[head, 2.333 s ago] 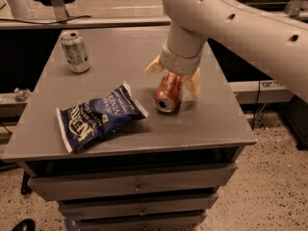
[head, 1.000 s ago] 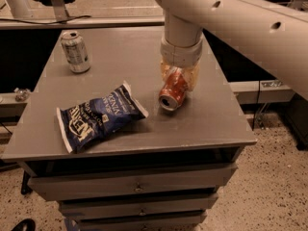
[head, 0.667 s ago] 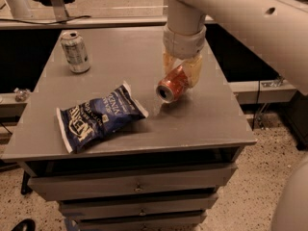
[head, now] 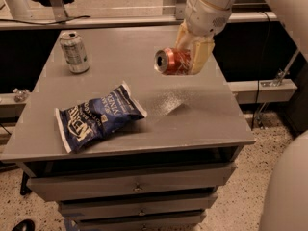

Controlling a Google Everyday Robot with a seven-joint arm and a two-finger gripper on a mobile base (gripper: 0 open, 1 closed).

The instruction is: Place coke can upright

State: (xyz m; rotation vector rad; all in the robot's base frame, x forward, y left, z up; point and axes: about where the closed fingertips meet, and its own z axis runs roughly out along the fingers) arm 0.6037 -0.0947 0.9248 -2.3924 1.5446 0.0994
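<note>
The coke can (head: 172, 61) is red-orange with a silver top. It lies on its side in the air above the grey table (head: 144, 124), its top facing left toward the camera. My gripper (head: 188, 57) comes down from the upper right on the white arm and is shut on the can, with tan fingers (head: 201, 57) on either side of its body. The can is clear of the tabletop, over the table's right middle part.
A silver-grey can (head: 74, 52) stands upright at the table's back left. A dark blue chip bag (head: 96, 117) lies at the front left. The table's right edge is close below the arm. Drawers sit under the tabletop.
The gripper has closed on the coke can and lifted it off the table. The can has risen and turned so its top faces left. The bag and silver can have not moved.
</note>
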